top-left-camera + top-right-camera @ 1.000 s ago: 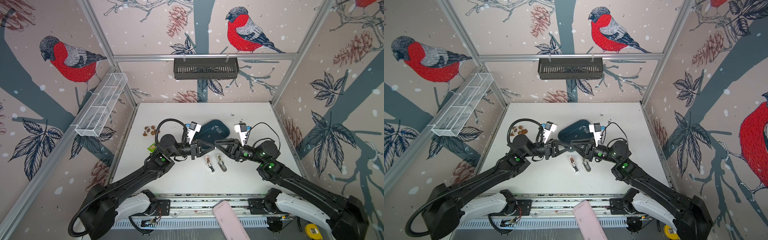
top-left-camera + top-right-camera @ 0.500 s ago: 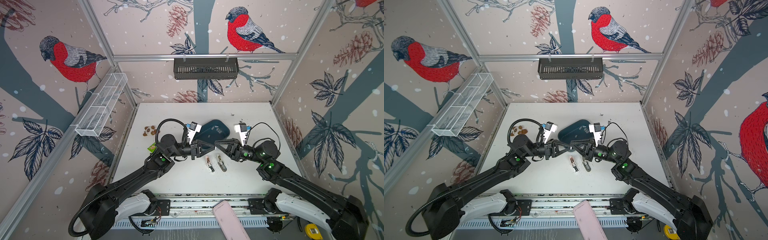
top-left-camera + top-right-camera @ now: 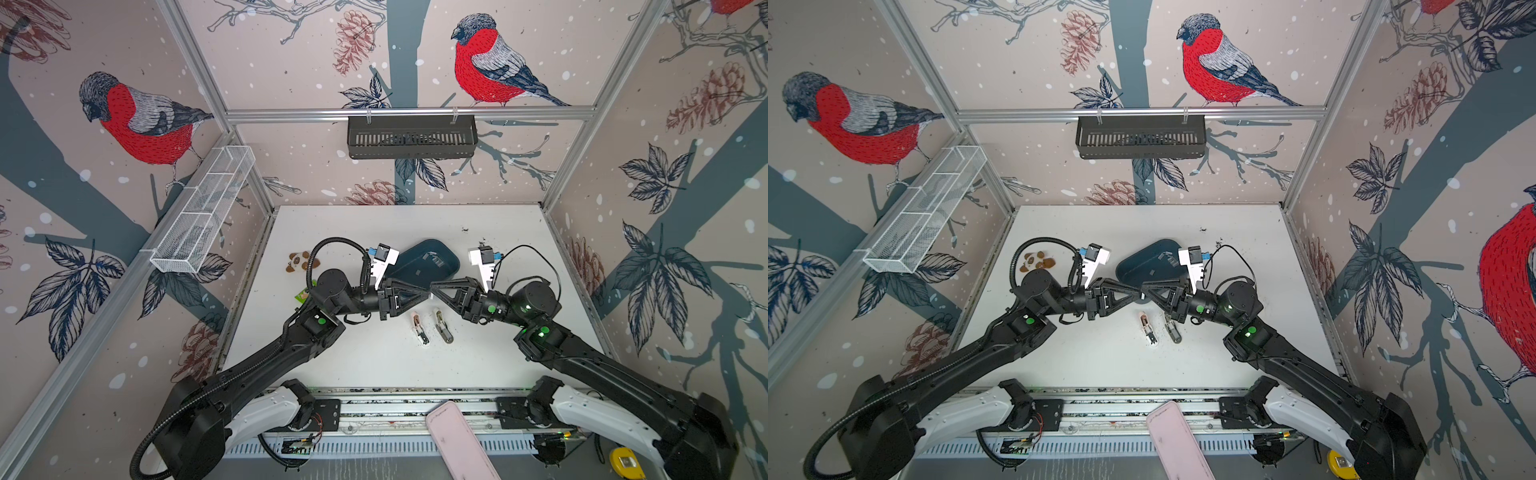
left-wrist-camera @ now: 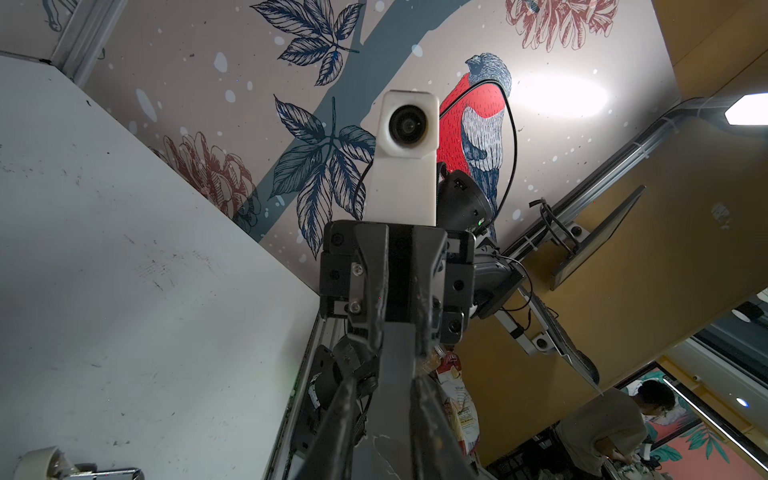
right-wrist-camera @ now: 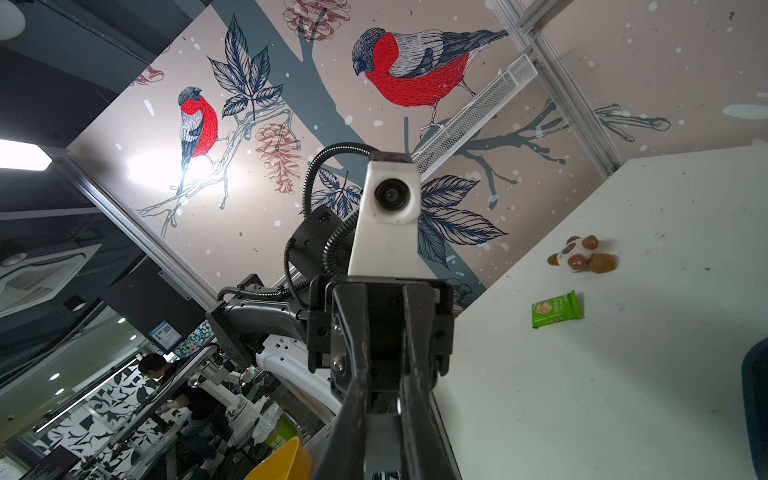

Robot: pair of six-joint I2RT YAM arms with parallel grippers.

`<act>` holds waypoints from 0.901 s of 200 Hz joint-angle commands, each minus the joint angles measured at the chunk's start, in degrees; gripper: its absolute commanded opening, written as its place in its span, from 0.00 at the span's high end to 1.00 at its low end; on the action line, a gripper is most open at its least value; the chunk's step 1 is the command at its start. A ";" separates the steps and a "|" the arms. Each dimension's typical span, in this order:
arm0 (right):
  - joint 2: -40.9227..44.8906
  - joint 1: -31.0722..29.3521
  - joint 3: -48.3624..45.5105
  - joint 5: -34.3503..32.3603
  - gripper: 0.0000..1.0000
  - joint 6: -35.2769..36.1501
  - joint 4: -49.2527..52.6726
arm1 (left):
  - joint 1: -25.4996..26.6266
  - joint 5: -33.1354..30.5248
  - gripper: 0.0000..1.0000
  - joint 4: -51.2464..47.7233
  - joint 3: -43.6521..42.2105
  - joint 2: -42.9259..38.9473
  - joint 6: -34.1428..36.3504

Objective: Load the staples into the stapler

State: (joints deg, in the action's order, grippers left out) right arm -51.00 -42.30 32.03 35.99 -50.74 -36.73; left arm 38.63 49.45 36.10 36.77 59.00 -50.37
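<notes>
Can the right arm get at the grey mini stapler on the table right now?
Probably yes: the grey mini stapler lies uncovered close to the right gripper; only the left gripper, tip to tip, crowds it.

The left gripper (image 5: 382, 388) and its white wrist camera (image 5: 390, 199) face the lens, while a green packet (image 5: 555, 309) and a panda toy (image 5: 582, 257) lie apart on the table (image 5: 623, 395).

No legible text anywhere. Print on green packet (image 5: 556, 309), lying on surface (image 5: 623, 374), too small to read. Lettering on snack bag (image 4: 457, 399) blurred. Blue sign (image 5: 166, 334) with QR-like square in background, wording unreadable.
</notes>
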 commanded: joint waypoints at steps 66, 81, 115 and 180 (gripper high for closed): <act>-0.18 -13.00 5.53 -31.57 0.85 18.83 35.97 | -5.90 -7.98 0.17 -40.58 5.30 -14.50 24.99; -2.40 -17.25 5.61 -38.74 0.85 18.86 37.80 | -5.87 -10.74 0.03 -46.19 7.33 -16.55 30.04; -10.05 -25.11 6.92 -53.08 0.85 18.57 41.74 | -5.85 -14.27 0.03 -50.33 8.34 -19.72 36.46; -22.20 -28.01 10.41 -58.55 0.86 16.55 45.24 | -6.13 -16.22 0.03 -48.90 7.25 -22.42 39.06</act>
State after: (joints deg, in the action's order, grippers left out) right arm -70.94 -70.13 41.93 -18.63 -33.08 7.64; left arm 32.77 33.87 -13.13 44.05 37.58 -14.22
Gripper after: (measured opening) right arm 0.147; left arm 0.972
